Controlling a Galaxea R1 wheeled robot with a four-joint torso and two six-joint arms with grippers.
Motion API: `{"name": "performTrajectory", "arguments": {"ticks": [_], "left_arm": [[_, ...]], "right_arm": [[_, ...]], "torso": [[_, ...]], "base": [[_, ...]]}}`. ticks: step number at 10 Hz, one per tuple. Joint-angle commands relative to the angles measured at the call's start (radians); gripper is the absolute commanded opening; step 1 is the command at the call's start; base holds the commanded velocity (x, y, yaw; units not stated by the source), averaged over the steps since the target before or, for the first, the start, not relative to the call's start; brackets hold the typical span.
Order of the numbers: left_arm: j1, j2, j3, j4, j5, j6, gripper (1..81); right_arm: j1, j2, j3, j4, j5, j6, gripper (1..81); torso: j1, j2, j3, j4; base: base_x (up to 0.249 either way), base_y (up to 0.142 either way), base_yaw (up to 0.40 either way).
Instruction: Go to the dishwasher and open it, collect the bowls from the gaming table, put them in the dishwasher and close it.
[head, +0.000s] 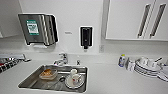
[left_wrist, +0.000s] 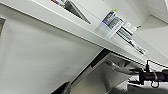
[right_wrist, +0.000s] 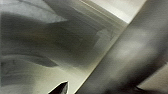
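Note:
I face a white kitchen counter (head: 107, 77) with a steel sink (head: 30, 82) set into it. The left wrist view looks up along the counter's edge (left_wrist: 75, 30) at white cabinet fronts (left_wrist: 37, 62); a dark gap (left_wrist: 100, 57) and a grey handle (left_wrist: 117, 67) show beneath the edge. Close and blurred in the right wrist view are a grey metallic surface (right_wrist: 50, 45) and a thick grey bar (right_wrist: 130, 55); I cannot tell whether this is the dishwasher front. The gaming table and its bowls are out of view.
In the sink lie a bowl with orange-brown remains (head: 47, 73) and a plate with a cup (head: 73, 80), below a faucet (head: 62, 58). Stacked plates with cups (head: 146, 67) and a small bottle (head: 121, 60) stand at right. A towel dispenser (head: 37, 28) and a soap dispenser (head: 86, 36) hang on the wall.

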Motion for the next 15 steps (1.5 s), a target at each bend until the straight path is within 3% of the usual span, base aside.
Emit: {"name": "performTrajectory", "arguments": {"ticks": [1,7,15], "left_arm": [[-0.065,-0.048,0.028,0.026,0.014,0.000,81.1],[-0.065,-0.012,-0.011,0.026,0.030,-0.003,81.1],[-0.065,-0.003,-0.012,0.029,0.053,-0.003,81.1]], "right_arm": [[-0.071,-0.025,-0.060,-0.021,-0.143,-0.059,81.1],[-0.092,0.006,-0.068,-0.092,-0.160,-0.059,81.1],[-0.097,0.029,-0.068,-0.103,-0.158,-0.059,81.1]], "torso": [[0.000,0.000,0.000,0.000],[-0.002,0.000,0.001,0.000],[-0.004,-0.001,0.001,0.000]], "base": [[0.000,0.000,0.000],[0.000,0.000,0.000],[-0.057,0.000,0.000]]}}
